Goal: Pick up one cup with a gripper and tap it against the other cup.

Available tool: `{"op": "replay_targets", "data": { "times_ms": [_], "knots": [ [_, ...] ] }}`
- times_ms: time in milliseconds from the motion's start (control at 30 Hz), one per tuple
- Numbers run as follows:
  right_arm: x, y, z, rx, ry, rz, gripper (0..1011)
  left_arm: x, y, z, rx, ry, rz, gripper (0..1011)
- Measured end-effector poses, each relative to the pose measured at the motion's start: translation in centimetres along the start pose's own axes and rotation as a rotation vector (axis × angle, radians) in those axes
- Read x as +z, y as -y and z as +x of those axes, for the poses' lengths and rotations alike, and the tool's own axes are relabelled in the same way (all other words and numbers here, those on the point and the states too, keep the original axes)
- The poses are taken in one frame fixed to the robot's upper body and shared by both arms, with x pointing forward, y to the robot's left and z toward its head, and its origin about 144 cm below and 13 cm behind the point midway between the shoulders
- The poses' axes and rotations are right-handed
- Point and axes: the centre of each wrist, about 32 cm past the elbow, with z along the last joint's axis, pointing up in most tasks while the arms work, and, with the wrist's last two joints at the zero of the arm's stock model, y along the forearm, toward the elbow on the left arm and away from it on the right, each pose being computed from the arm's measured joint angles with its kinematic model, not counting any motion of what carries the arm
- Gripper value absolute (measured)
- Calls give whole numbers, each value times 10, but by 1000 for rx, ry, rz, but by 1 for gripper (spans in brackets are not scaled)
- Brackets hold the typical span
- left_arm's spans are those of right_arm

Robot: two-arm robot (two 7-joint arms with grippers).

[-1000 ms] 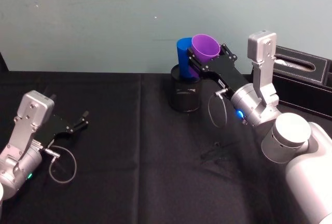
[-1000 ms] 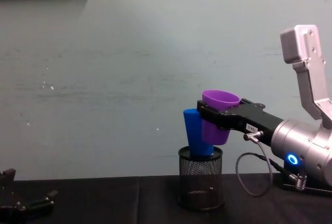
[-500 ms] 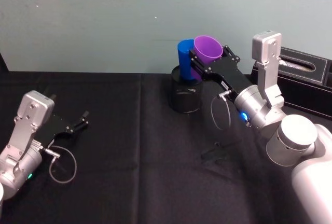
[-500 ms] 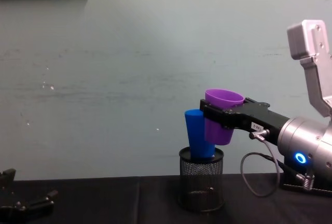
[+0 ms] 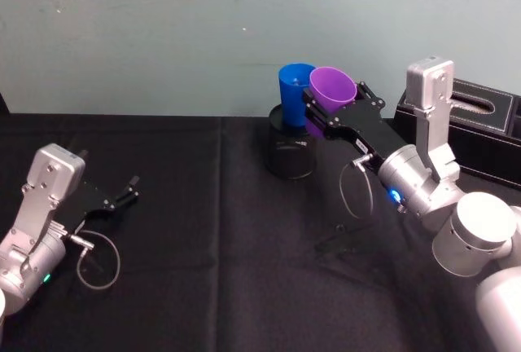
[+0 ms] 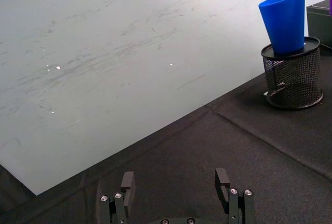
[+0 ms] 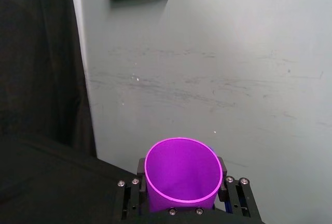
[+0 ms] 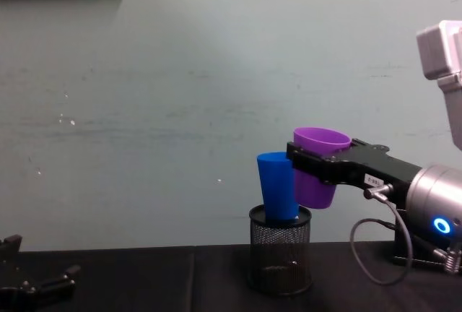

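Note:
My right gripper (image 5: 329,107) is shut on the purple cup (image 5: 332,89) and holds it upright in the air, its fingers clamped on the cup's sides (image 7: 181,183). From the chest the purple cup (image 8: 317,172) hangs just right of the blue cup (image 8: 276,186), rim slightly higher; I cannot tell whether they touch. The blue cup (image 5: 294,84) stands upright on top of a black mesh pen holder (image 5: 291,153) on the black table. My left gripper (image 5: 124,190) rests open low at the table's left, far from both cups (image 6: 175,183).
A black tissue box (image 5: 482,112) sits at the back right, behind my right arm. The mesh holder (image 8: 280,251) stands close to the pale wall. Black cloth (image 5: 212,230) covers the table between the arms.
My right gripper has carried the purple cup rightward and slightly down, away from the blue cup it was pressed against. The left arm has not moved.

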Motion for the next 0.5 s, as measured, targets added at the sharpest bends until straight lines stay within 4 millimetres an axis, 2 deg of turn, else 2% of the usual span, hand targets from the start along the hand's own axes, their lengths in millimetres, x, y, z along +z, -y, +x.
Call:
{"op": "replay_targets", "data": {
  "times_ms": [500],
  "knots": [
    [4,28,2,-3,14,-12,739,0,0,0,0,0,0,1011]
  ]
}}
